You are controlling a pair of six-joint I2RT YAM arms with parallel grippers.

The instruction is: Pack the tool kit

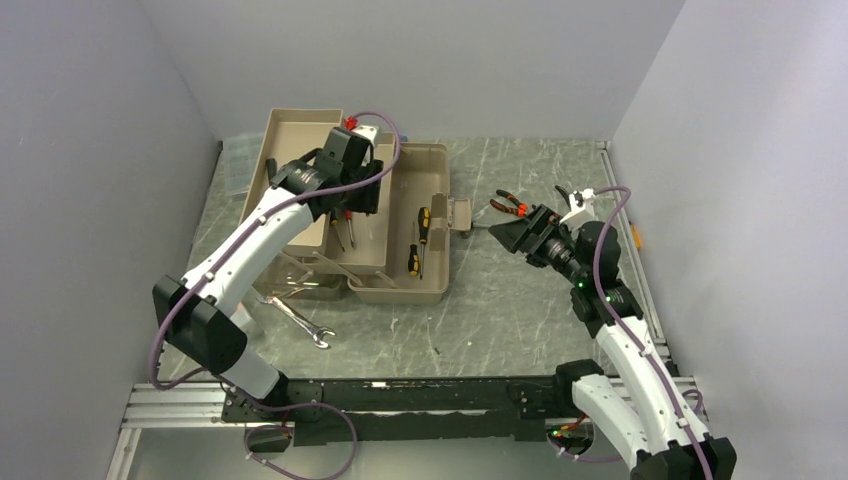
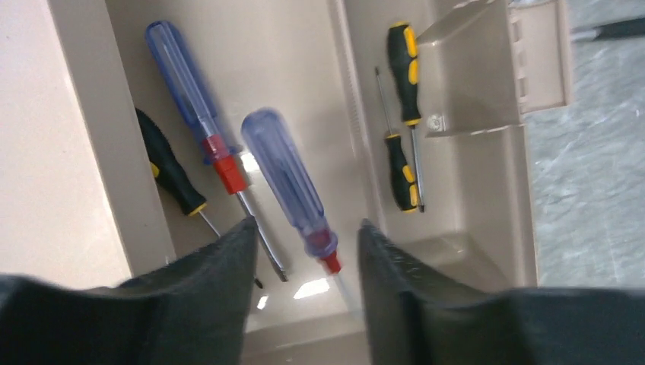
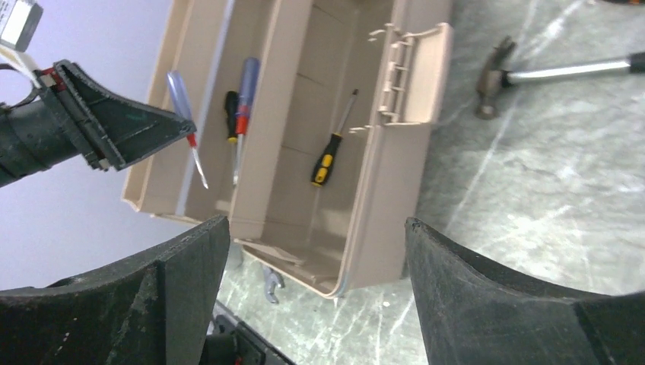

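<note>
My left pincer [image 2: 307,232] hangs half spread over the tan toolbox [image 1: 400,288], left of centre in the overhead frame. The blue-handled screwdriver [image 2: 293,179] falls loose from its fingers. I should lift straight up, not snagging it. My right pincer [image 3: 316,228] gapes empty.

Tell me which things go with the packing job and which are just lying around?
Job: toolbox, screwdrivers, wrench, pliers, hammer.
Just lying about: clear plastic box by the toolbox's far left corner.
</note>
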